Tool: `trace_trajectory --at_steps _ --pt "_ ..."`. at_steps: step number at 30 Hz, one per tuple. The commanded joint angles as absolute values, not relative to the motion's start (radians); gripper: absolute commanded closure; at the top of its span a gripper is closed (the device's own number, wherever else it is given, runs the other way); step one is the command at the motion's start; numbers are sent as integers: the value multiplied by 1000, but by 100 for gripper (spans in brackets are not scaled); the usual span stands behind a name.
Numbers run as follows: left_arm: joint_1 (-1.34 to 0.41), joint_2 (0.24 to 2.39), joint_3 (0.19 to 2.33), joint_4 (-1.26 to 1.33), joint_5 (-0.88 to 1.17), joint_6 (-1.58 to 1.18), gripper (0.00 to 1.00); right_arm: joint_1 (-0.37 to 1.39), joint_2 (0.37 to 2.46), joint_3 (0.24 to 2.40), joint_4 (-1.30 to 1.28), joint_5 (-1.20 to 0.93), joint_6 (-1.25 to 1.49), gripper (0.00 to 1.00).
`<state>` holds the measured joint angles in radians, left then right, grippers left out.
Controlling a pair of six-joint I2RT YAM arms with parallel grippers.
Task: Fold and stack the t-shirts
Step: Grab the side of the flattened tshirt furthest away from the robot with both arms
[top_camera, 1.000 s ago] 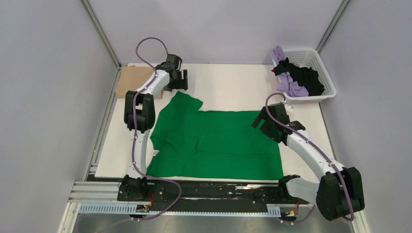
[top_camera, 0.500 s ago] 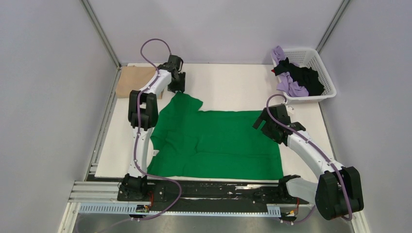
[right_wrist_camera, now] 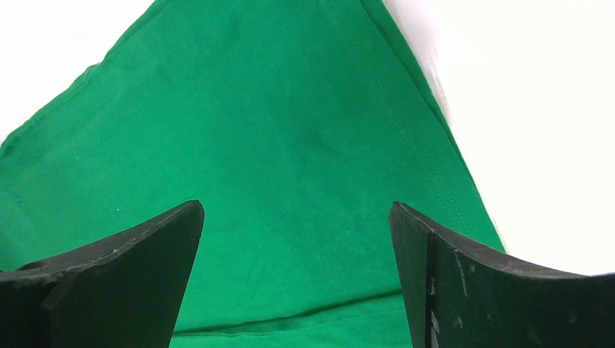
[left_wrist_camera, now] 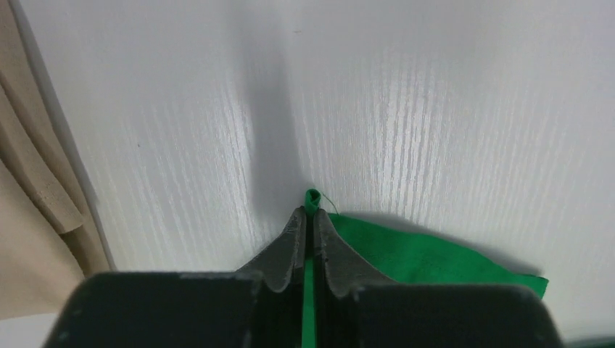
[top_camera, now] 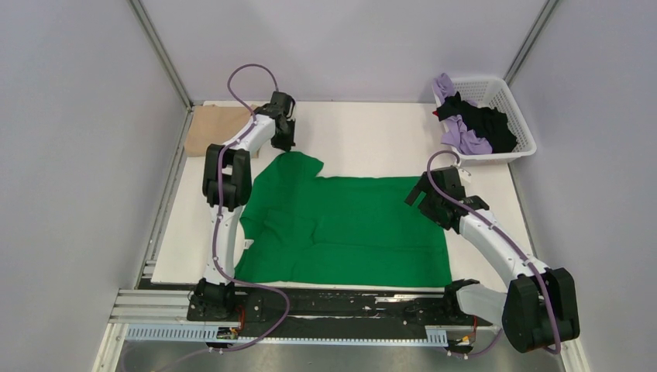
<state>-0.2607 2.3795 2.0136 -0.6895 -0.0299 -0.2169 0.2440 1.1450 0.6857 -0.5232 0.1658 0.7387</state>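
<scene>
The green t-shirt (top_camera: pixel 349 225) lies spread out in the middle of the desk (top_camera: pixel 372 139), reaching its near edge. The left jaws pinch the tip of its far left sleeve. The right jaws are wide open over the shirt's right edge. A tan t-shirt (top_camera: pixel 208 128) lies at the far left corner. A lilac t-shirt (top_camera: pixel 462 139) and a black t-shirt (top_camera: pixel 490 124) sit in the white basket (top_camera: pixel 517 108) at the far right corner.
</scene>
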Motion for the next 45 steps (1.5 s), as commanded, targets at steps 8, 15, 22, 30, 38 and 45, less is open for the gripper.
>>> trace_trajectory --at_steps 8,15,22,30,38,45 --pt "-278 2224 1887 -639 23 -234 100 208 1250 835 -489 236 754 0" --pt "-288 2031 1684 -501 88 -245 100 172 1565 1078 -506 297 688 5" --pt "-305 1896 1557 -461 94 -237 100 159 1889 1384 -618 400 611 27" --pt "-316 1789 1463 -450 99 -220 100 160 2065 1548 -741 416 573 37" --pt "-319 1708 1388 -425 93 -234 100 166 2065 1517 -780 402 585 47" --pt "-321 1640 1329 -414 89 -234 100 180 2035 1509 -820 453 607 60"
